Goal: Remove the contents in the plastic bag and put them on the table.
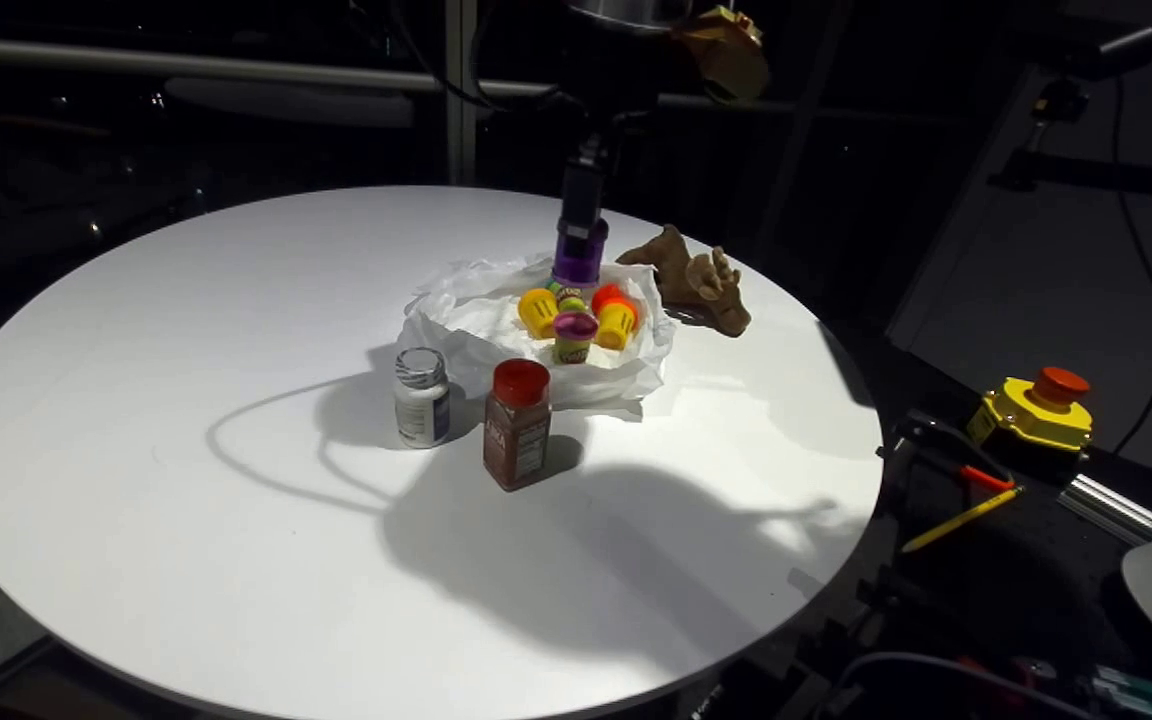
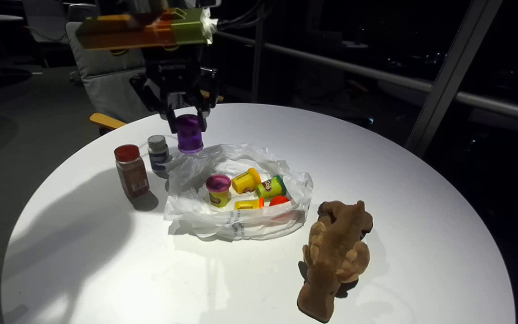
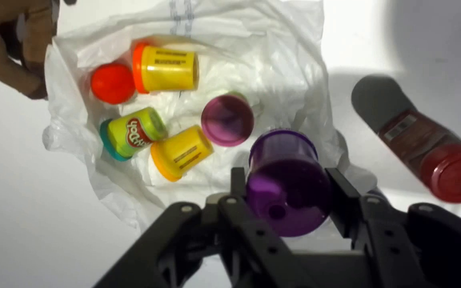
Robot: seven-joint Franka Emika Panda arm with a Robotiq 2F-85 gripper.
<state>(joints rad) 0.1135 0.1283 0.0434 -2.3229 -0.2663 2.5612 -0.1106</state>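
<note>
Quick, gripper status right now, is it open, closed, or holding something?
Gripper: closed on the purple cup-like piece, holding it by its sides.

In an exterior view, the camera looked slantwise down over nearly the whole tabletop (image 1: pixel 186 580), the red-lidded jar (image 1: pixel 516 430) nearest. In an exterior view, it looked down likewise — the brown plush toy (image 2: pixel 337 249) nearest, the jar toward the tabletop's left edge, the near edge cropped. The wrist view faced steeply down, close above the plastic bag (image 3: pixel 286 72). All 3 shared bag, jar and toy.
</note>
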